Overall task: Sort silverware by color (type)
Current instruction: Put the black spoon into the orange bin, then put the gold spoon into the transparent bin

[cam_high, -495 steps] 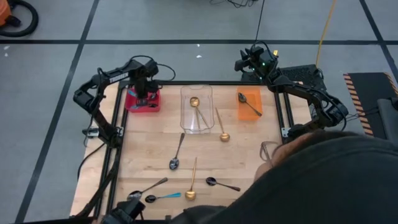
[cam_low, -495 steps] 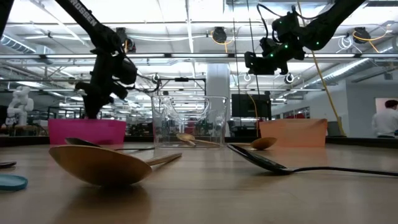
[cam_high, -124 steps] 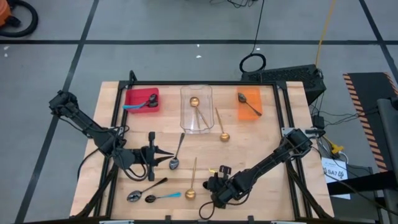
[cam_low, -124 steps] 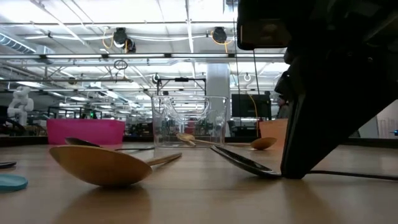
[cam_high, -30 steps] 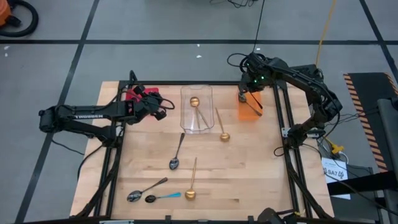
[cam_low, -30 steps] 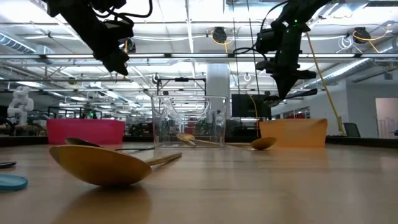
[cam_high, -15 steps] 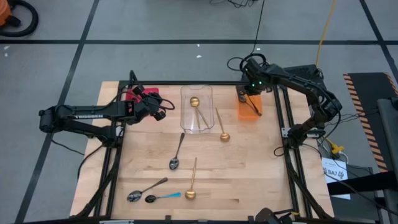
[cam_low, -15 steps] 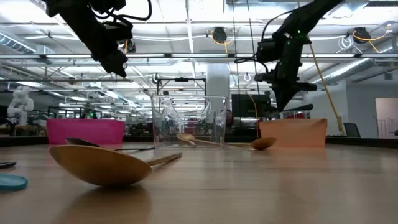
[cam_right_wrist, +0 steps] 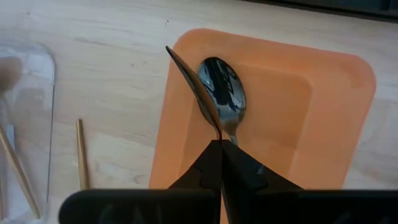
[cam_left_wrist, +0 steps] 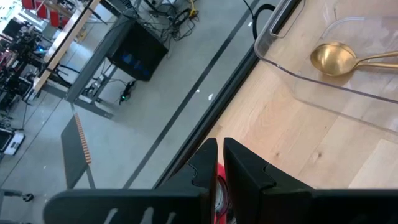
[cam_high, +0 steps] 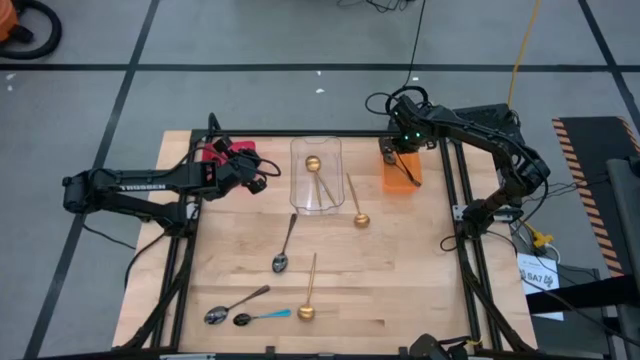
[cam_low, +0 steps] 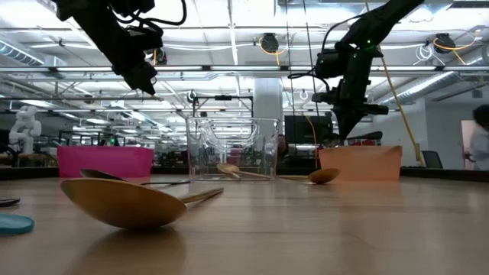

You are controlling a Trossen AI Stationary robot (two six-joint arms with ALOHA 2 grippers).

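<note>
My right gripper point(cam_right_wrist: 221, 146) hangs over the orange tray point(cam_right_wrist: 311, 112) at the table's far right, shut on a dark metal spoon point(cam_right_wrist: 189, 78). A second dark spoon point(cam_right_wrist: 222, 93) lies in that tray. My left gripper point(cam_high: 258, 180) hovers high beside the red tray point(cam_high: 213, 153), shut but for a thin slit, with nothing showing between its fingers. The clear container point(cam_high: 316, 190) holds a gold spoon point(cam_high: 313, 163). Another gold spoon point(cam_high: 355, 205) lies beside it. On the near table lie a dark spoon point(cam_high: 282, 250), a gold one point(cam_high: 309, 295), a dark one point(cam_high: 232, 305) and a blue-handled one point(cam_high: 262, 315). My right gripper pinches the dark spoon's slim handle point(cam_right_wrist: 217, 135) between its two fingertips. It comes from above, fingers pointing down. The spoon runs on past the fingertips with its bowl turned on edge. It hangs above the orange tray point(cam_low: 359, 162), clear of its floor.
The wooden table has a black frame along its edges point(cam_high: 455, 180). My left arm point(cam_high: 140, 185) stretches across the table's far left. Bare wood lies between the trays and the near spoons. A person's edge shows far right in the low view point(cam_low: 481, 114).
My right gripper has come down toward the orange tray with the dark spoon, then held still for the last half second.
</note>
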